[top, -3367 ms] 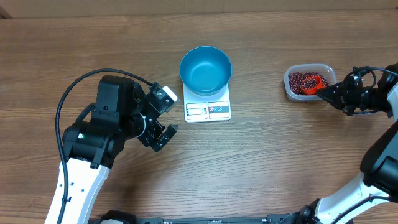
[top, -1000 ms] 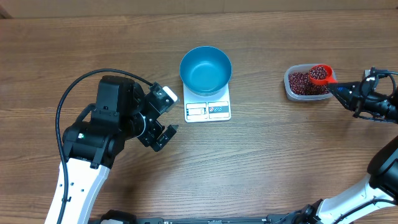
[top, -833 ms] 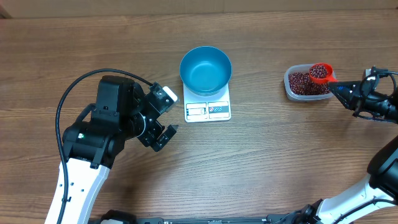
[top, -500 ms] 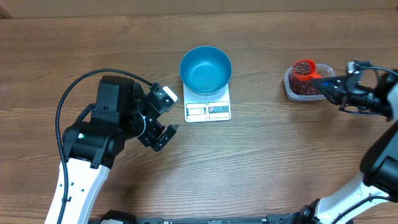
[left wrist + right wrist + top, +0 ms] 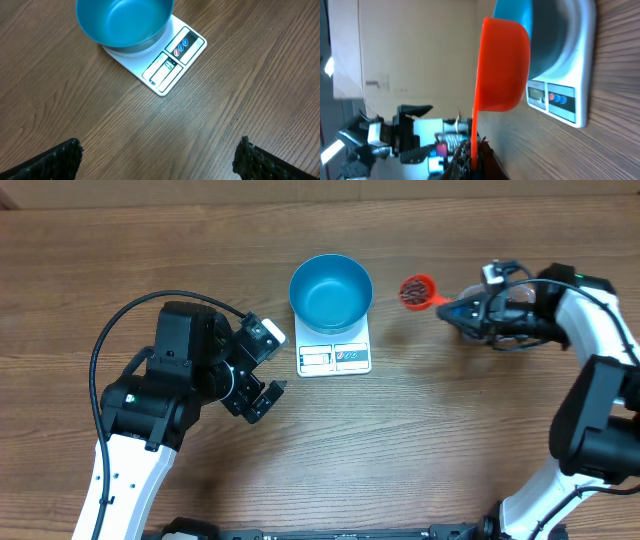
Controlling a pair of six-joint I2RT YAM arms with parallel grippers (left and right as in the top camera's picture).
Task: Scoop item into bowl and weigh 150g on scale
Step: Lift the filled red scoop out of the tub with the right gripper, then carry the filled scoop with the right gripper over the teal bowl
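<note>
The blue bowl stands empty on the white scale at the table's middle. My right gripper is shut on the handle of an orange scoop. The scoop carries red-brown beans and hangs just right of the bowl, apart from it. The right wrist view shows the scoop from its side, in front of the bowl and scale. My left gripper is open over bare wood, left of the scale. In its wrist view the bowl and scale lie ahead of the gripper.
A clear tub sits under my right wrist, mostly hidden by it. The left arm's black body fills the table's left side. Bare wood lies in front of the scale.
My right gripper has carried the filled scoop leftward from over the tub to just right of the bowl. The left arm has not moved.
</note>
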